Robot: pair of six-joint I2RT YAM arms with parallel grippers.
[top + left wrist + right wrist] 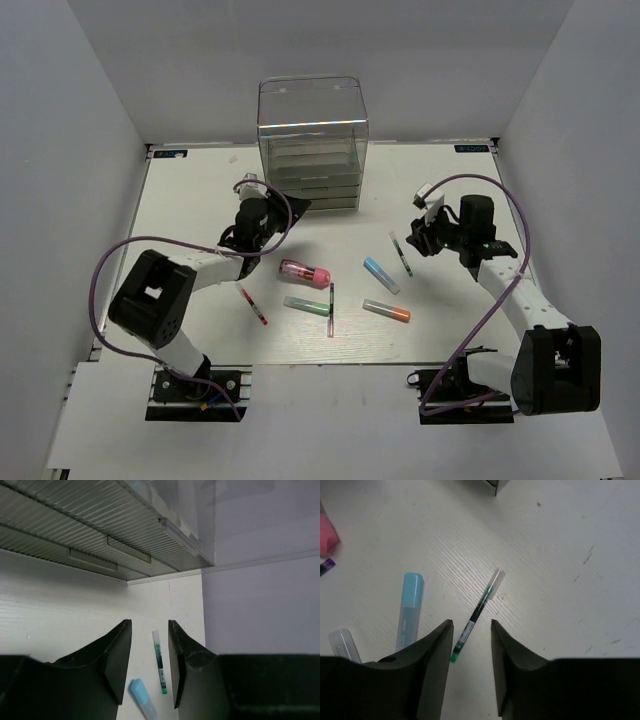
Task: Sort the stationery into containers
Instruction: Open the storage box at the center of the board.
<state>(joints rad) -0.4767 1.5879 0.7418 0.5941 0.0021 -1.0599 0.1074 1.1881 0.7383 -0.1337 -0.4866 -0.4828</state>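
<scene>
A white table [200,200] was enclosed by pale walls, with the clear drawer box [312,140] set at its far middle. The left gripper [150,623] was held near the box front, fingers parted and nothing grasped. The right gripper [471,623] was poised over a thin green-tipped pen [479,605], fingers likewise spread and empty. A light-blue marker [410,607] was seen near that pen, and the pink tube [305,271] mid-table.

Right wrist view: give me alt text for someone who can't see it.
The right gripper, open and empty, frames a thin green-tipped pen lying on the white table. A light-blue marker lies to the pen's left.
</scene>
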